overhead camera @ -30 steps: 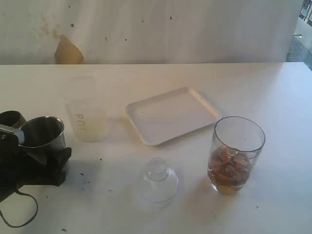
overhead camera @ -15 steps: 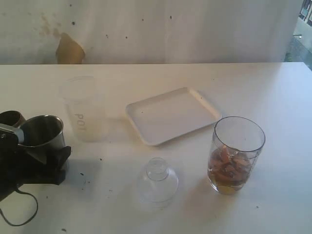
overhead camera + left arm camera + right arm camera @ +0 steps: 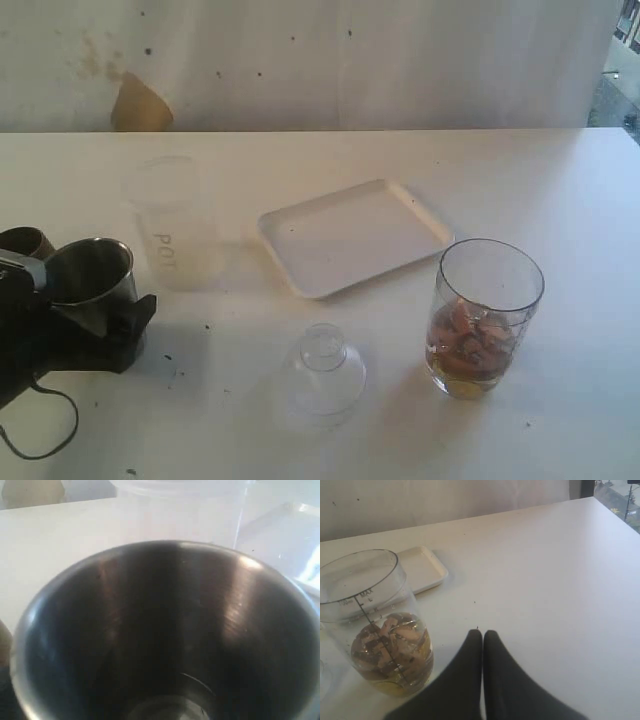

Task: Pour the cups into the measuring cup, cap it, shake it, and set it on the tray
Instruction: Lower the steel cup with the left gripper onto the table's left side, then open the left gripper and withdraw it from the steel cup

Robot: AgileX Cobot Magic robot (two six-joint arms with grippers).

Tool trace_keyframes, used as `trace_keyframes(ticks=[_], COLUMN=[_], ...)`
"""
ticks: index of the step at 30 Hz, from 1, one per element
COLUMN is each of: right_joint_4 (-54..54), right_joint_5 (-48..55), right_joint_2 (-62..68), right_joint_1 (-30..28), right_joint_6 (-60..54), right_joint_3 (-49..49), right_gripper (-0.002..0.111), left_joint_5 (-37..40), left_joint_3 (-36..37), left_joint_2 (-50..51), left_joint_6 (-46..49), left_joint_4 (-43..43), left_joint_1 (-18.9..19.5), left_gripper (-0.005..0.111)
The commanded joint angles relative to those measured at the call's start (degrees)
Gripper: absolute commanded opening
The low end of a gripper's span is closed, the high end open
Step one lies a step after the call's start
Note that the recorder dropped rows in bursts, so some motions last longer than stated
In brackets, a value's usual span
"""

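Claws: left claw [image 3: 100, 318] sits at 8 o'clock on the table [image 3: 560, 190], with its jaws on both sides of the tumbler [image 3: 88, 272]; whether they squeeze it or stand loose around it, I cannot tell. The right claw [image 3: 482, 632] shows only in its wrist view: clenched, the two dark fingers pressed together, nothing between them.
Tumbler: steel, upright on the table between the left jaws; its dark inside fills the left wrist view.
Brown cup [image 3: 22, 242]: at 10 o'clock from the tumbler, just beside it, partly hidden by the left claw.
Frosted cup [image 3: 172, 225]: at 1 o'clock from the tumbler, near it, upright, grey letters on its side.
Lid [image 3: 322, 370]: clear dome, at 4 o'clock from the tumbler, resting on its wide rim, apart from all cups.
Tray [image 3: 355, 238]: white, in the middle of the table, at 1 o'clock from the lid.
Measuring cup [image 3: 488, 315]: at 5 o'clock from the tray, near its corner but off it, upright on the table, uncapped; brownish pieces in yellowish liquid fill its lower part. It stands near the right claw, not touching it.
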Motion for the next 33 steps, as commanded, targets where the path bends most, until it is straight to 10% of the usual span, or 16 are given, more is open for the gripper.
trace_keyframes(ticks=[1, 23, 27, 33], right_joint_4=[-0.28, -0.28, -0.28, -0.28], right_joint_5=[-0.11, -0.11, -0.11, -0.11], right_joint_2=[-0.29, -0.29, -0.29, -0.29], right_joint_1=[-0.28, -0.28, -0.28, -0.28], right_joint_6=[-0.17, -0.17, -0.17, -0.17], right_joint_3=[0.31, 0.31, 0.31, 0.31], right_gripper=[0.000, 0.000, 0.000, 0.000], left_joint_5=[-0.81, -0.81, -0.81, -0.81], left_joint_3=[2.64, 8.79, 10.89, 12.48], left_joint_2=[-2.59, -28.45, -34.35, -45.08], left_joint_6=[0.09, 2.73, 0.05, -3.75], left_joint_4=[-3.15, 0.15, -1.64, 10.77], left_joint_1=[0.01, 0.01, 0.01, 0.01], left_gripper=[0.105, 0.103, 0.078, 0.001])
